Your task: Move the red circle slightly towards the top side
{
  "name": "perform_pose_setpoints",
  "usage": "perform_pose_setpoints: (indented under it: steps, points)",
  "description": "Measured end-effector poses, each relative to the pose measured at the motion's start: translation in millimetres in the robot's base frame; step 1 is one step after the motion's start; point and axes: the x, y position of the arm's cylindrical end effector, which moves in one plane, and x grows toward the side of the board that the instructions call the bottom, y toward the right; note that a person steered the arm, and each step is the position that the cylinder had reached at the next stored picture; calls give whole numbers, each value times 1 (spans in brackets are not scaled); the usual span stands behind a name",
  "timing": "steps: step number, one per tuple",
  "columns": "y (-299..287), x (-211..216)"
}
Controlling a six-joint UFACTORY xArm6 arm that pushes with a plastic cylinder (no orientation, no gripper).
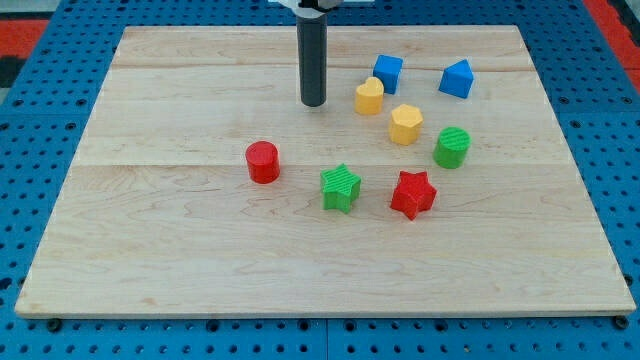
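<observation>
The red circle [263,162] sits left of centre, well apart from the green star [341,188]. It looks light, rigid, prone to sliding; push its near side squarely. My tip [314,103] stands farther back, right of it; there are no jaws

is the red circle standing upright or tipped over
Upright: the red circle rests on its flat base, round top face up. My tip is apart, toward the view's top right.

Bright even light, soft shadows, sharp focus
</observation>
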Motion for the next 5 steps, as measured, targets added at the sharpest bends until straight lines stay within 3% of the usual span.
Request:
perform_pose_setpoints:
  steps: [2,4,5]
  points:
    - [5,25]
    - [5,104]
    - [2,120]
